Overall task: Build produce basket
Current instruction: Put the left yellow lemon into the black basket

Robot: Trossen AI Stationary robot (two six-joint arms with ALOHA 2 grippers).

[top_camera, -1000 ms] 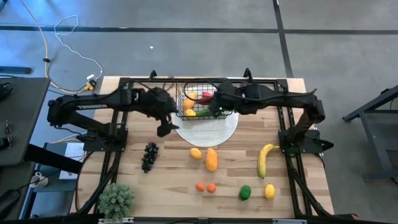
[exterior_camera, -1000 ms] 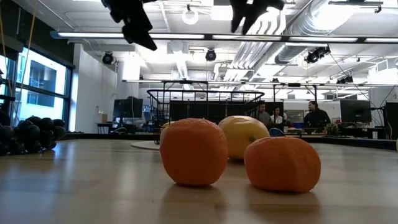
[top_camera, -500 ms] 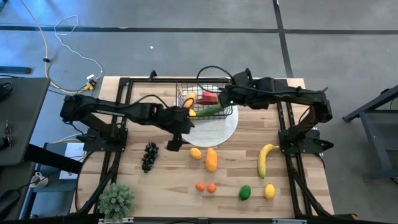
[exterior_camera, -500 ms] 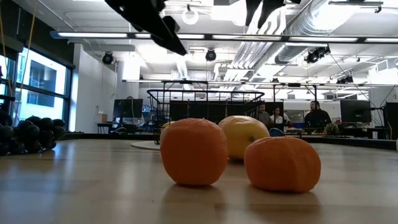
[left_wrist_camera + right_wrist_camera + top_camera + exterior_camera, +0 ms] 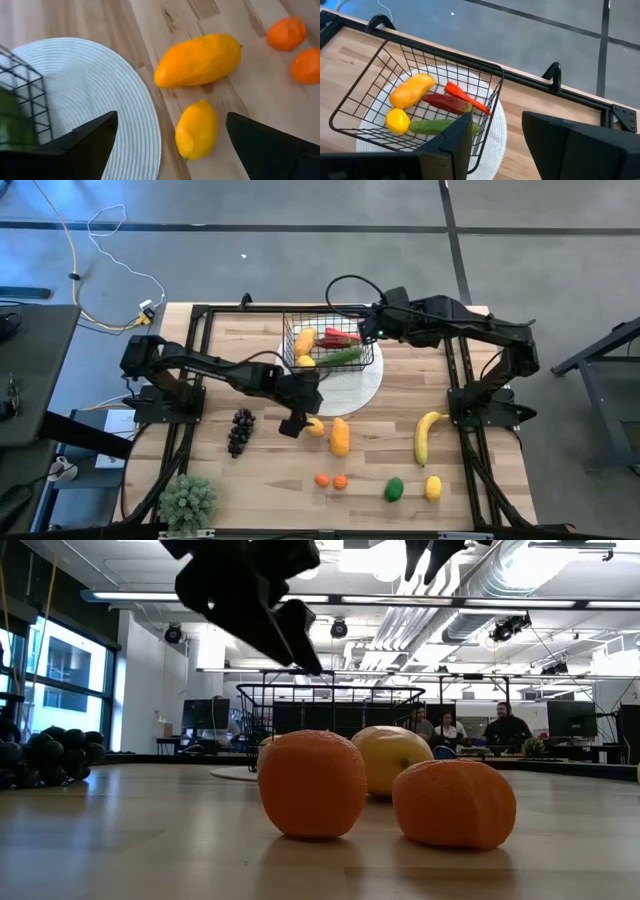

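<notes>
The black wire basket (image 5: pixel 331 344) (image 5: pixel 420 110) stands on the round white plate (image 5: pixel 352 388). It holds a yellow-orange fruit, a small lemon, red chillies and a green cucumber. My left gripper (image 5: pixel 297 423) (image 5: pixel 170 150) is open and hangs above the table just off the plate's near edge. Its fingers are above a small lemon (image 5: pixel 315 426) (image 5: pixel 196 129) without touching it. My right gripper (image 5: pixel 373 332) (image 5: pixel 495 145) is open, raised over the basket's far right corner.
On the wood lie a long orange fruit (image 5: pixel 340 436), dark grapes (image 5: pixel 240 430), two small oranges (image 5: pixel 331 480), a green lime (image 5: pixel 394 489), another lemon (image 5: pixel 433 487) and a banana (image 5: pixel 427 435). A spiky potted plant (image 5: pixel 188 502) stands at the near left corner.
My left gripper has swung from beside the basket's left side toward the table's near edge and right, coming down over the small lemon. My right gripper has drawn back from over the basket toward the far right.
</notes>
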